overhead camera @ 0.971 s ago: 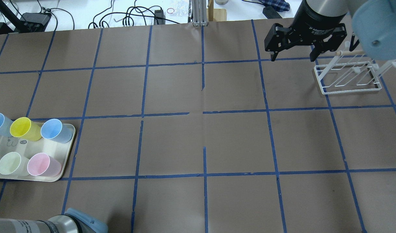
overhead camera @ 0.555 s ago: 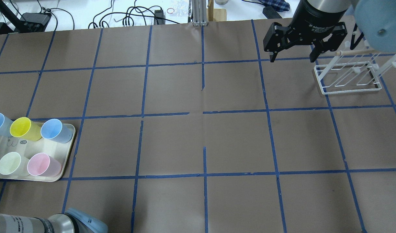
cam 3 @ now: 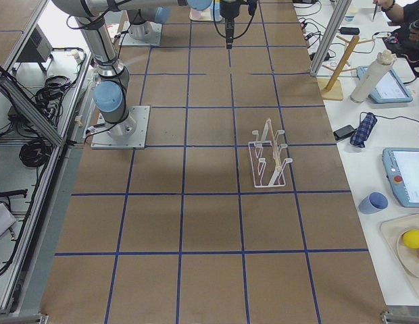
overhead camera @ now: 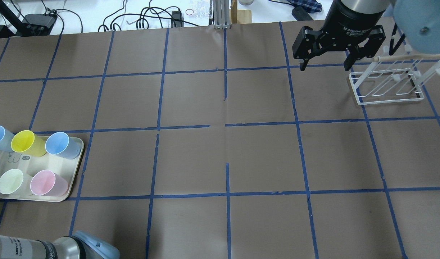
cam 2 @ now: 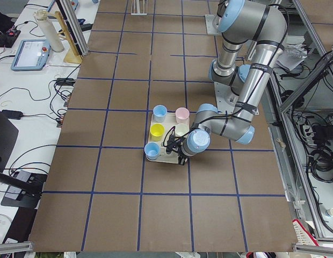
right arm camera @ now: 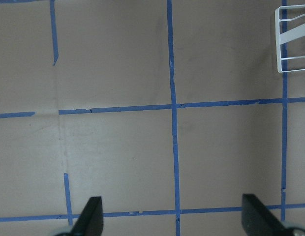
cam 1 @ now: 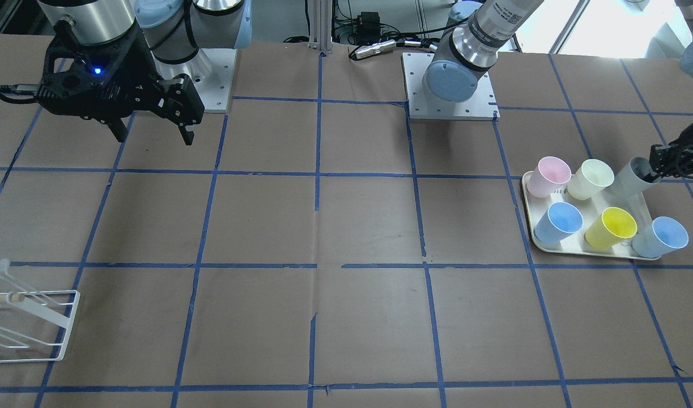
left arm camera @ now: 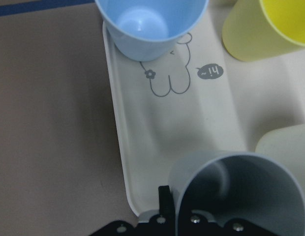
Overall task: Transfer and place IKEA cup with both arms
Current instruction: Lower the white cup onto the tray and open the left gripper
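Pinching the grey cup [cam 1: 626, 181] by its rim at the front view's right edge, the left gripper [cam 1: 656, 170] holds it tilted at the tray's [cam 1: 573, 250] corner, beside the cream cup [cam 1: 590, 178]. The right gripper [overhead camera: 324, 67] hangs spread, upper right overhead, near the rack [overhead camera: 389, 102].

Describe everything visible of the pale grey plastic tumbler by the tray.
The pale grey plastic tumbler is plain, tapered, handleless and empty, its inside darker grey. It leans tilted over a corner of the cream tray, beside the cream-green cup. The left gripper grips its rim; whether its base touches the tray is unclear.
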`<state>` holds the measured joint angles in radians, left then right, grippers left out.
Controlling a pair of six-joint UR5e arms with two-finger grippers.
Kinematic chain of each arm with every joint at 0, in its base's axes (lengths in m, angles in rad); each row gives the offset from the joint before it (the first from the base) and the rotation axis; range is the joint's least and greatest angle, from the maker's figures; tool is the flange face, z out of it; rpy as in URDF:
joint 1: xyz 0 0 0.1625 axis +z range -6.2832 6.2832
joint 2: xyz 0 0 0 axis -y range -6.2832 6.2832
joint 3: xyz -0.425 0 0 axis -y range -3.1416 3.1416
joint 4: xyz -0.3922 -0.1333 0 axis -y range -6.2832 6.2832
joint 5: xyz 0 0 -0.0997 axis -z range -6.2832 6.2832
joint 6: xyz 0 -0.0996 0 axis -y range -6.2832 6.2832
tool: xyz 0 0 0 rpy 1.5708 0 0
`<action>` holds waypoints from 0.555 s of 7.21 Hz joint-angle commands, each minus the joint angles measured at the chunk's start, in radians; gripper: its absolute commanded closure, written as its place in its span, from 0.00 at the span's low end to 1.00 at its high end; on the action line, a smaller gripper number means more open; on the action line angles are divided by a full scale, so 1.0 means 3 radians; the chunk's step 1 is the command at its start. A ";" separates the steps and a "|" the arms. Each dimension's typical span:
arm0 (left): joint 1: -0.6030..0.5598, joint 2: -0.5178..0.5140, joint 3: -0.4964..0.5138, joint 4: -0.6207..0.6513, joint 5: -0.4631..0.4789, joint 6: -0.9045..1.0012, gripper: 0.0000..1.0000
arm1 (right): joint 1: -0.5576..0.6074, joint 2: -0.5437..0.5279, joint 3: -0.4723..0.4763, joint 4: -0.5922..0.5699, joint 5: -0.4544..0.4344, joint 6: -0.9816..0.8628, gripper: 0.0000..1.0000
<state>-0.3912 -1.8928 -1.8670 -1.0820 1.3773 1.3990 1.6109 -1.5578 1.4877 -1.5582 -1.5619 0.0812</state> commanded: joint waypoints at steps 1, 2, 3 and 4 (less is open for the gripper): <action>0.0000 -0.0087 0.0000 0.0083 0.0001 -0.0005 0.59 | -0.0001 -0.0008 -0.0004 0.0004 -0.0004 -0.0005 0.00; 0.0000 -0.0103 0.0000 0.0073 0.0001 -0.0056 0.19 | -0.0001 -0.0013 -0.0004 0.0009 -0.0004 -0.0005 0.00; 0.0000 -0.0103 0.0005 0.0053 0.0016 -0.0081 0.14 | -0.0001 -0.0013 -0.0004 -0.0001 0.0001 -0.0005 0.00; -0.0015 -0.0032 0.0092 -0.0064 0.0021 -0.0122 0.11 | -0.0001 -0.0013 -0.0004 -0.0001 0.0006 -0.0005 0.00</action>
<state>-0.3922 -1.9172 -1.8596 -1.0722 1.3809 1.3761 1.6107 -1.5613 1.4866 -1.5576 -1.5618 0.0798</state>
